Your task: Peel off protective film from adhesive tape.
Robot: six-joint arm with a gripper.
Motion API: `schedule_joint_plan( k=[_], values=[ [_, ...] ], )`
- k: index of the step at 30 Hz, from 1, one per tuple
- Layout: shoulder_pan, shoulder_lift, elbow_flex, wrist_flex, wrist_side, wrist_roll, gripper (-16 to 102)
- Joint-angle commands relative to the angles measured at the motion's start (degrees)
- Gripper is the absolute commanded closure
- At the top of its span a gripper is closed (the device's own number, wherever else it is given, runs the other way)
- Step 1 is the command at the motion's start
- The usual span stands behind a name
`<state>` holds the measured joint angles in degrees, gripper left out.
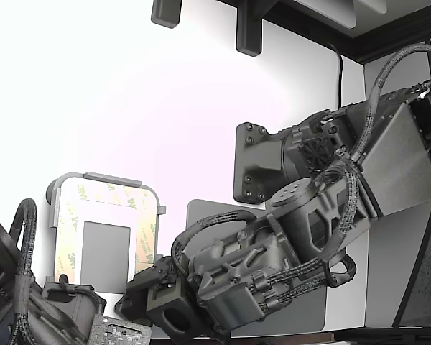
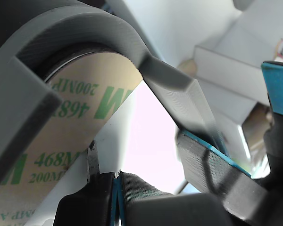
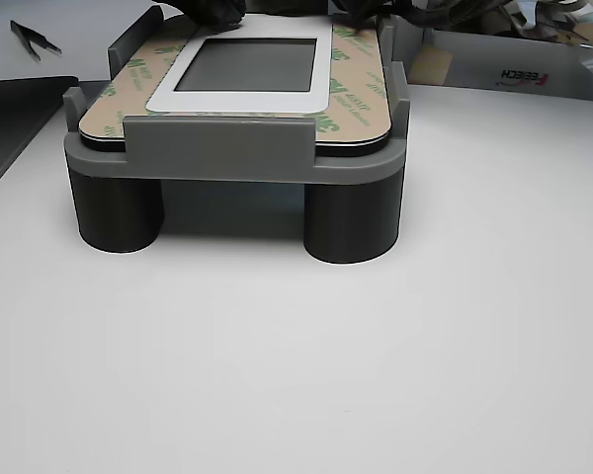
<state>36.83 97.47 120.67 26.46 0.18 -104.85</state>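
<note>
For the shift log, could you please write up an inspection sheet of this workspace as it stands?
Surface: white table, bare in front of the fixture.
Job's things: protective film with green logos lies flat on the adhesive tape border, in the grey frame on round legs.
Clutter: tweezers; white box.
Gripper: gripper close at the frame's corner; jaw state unclear.
Cables: braided cable along the arm.
Surroundings: dark mat under the arm.

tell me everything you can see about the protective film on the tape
The protective film is a thin, pale tan paper liner printed with green 3M logos. It lies flat in narrow strips bordering a white plate with a grey centre, held in a light grey frame on dark round legs. It looks still fully stuck down. The pincer sits shut at one rounded corner.
</note>
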Motion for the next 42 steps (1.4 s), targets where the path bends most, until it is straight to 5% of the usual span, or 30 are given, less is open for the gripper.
schedule_joint_plan(
  k=[1, 42],
  values=[
    [-0.35, 1.23, -1.67, -0.09, -0.09, 0.09, 96],
    [0.0, 0.53, -2.99, 0.0, 0.0, -0.09, 96]
  ],
)
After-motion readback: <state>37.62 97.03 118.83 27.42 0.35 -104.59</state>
